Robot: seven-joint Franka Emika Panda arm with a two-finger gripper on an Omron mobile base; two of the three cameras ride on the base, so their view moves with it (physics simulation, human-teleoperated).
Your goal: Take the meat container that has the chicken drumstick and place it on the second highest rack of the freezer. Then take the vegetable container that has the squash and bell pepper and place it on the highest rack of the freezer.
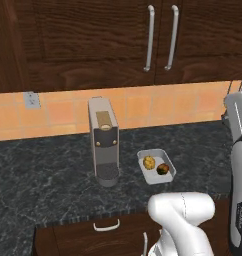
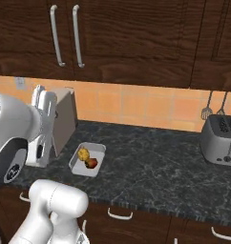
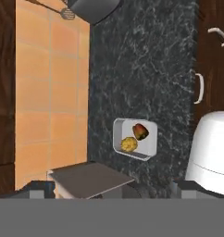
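**Vegetable container on counter: approach stage, jaws apart**

**Left base view.** The vegetable container, a shallow pale tray, sits on the dark stone counter, just beside the coffee machine and apart from it. Inside lie the squash toward the backsplash end and the bell pepper toward the counter's front edge. The tray's long axis runs diagonally, from back-left to front-right in this view.

**Right base view.** The same tray shows to the right of the arm. Its long axis here angles from the tiled wall toward the counter edge, squash at the wall end. A toaster stands well apart at the far right. No freezer or meat container is in frame.

**Hand view.** The gripper hangs high above the counter with its fingertips spread wide and nothing between them. The tray lies ahead of and between the tips, well apart from them.

**Step in hand (judgement).** The vegetable-container pick-up appears to be the current step; contact is not yet made. The next move calls for descending toward the tray and aligning the jaws across its short axis to close on a side wall.
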